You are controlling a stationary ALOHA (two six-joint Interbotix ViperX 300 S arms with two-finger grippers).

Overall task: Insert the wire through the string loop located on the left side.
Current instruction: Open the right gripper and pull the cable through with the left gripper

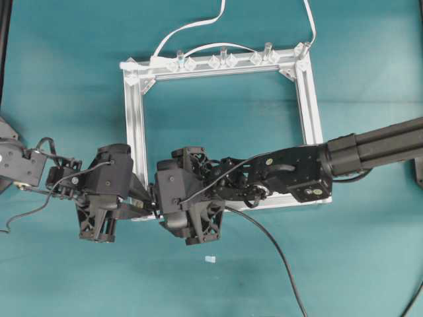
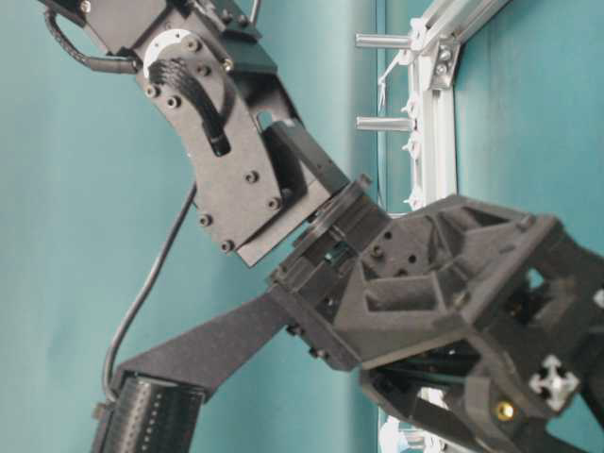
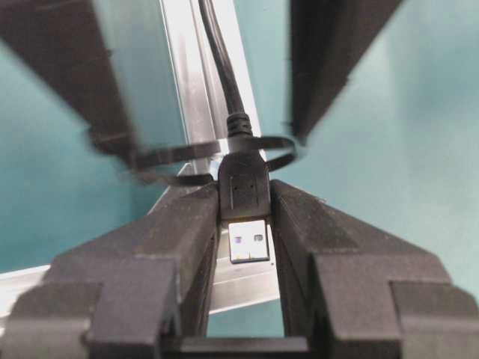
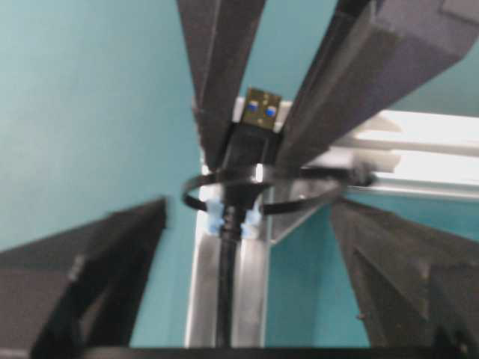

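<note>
At frame's lower-left corner, wire (image 3: pixel 243 179) passes through string loop (image 4: pixel 266 191). Left gripper (image 3: pixel 244 217) fingers pinch plug past loop. Right gripper (image 4: pixel 247 262) fingers spread wide, flanking cable, gripping nothing.

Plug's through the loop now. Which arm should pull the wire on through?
Left, probably. The left claw is already shut on the plug of the wire, past the string loop. The right claw stands open around the cable on the loop's other side, gripping nothing.
</note>
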